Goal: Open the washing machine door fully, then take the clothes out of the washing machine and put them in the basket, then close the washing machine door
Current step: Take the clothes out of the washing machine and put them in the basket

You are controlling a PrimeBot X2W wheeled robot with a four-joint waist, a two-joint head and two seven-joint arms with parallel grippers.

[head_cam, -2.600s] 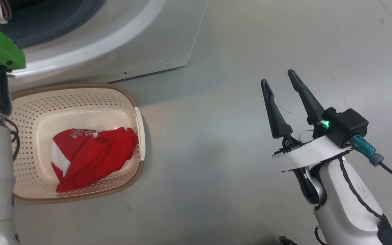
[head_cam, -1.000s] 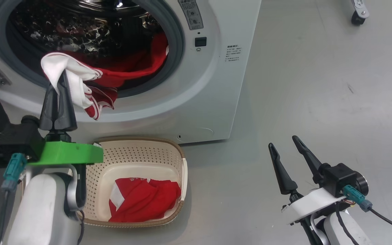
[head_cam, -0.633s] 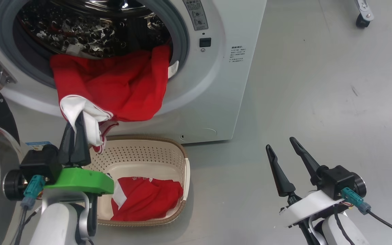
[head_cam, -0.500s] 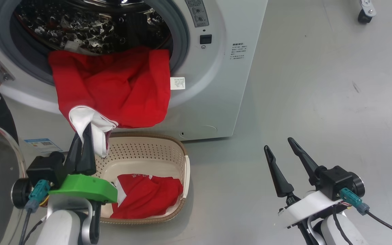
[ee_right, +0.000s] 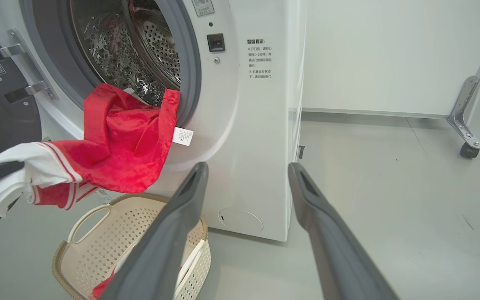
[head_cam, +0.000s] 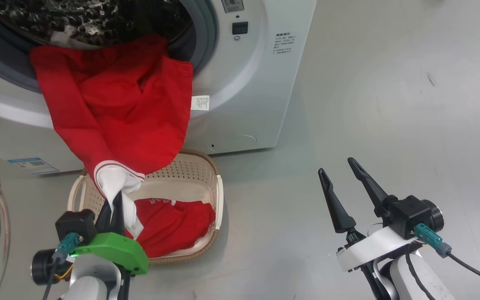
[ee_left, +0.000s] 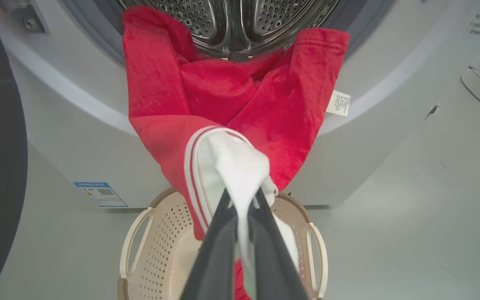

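Pinching the white cuff of a red garment (head_cam: 115,96), the left pincer (head_cam: 114,204) holds it above the basket (head_cam: 217,196), where a second garment (head_cam: 169,225) lies, while the rest hangs from the washer (head_cam: 244,83) mouth and the right pincer (head_cam: 336,166) stands spread.

**A:** What kind of place is this?

**B:** Probably a test lab. The washing machine (ee_right: 240,125) stands alone on a bare grey floor (ee_right: 390,187) near a plain white wall (ee_right: 369,50) and a castered metal frame (ee_right: 464,100).
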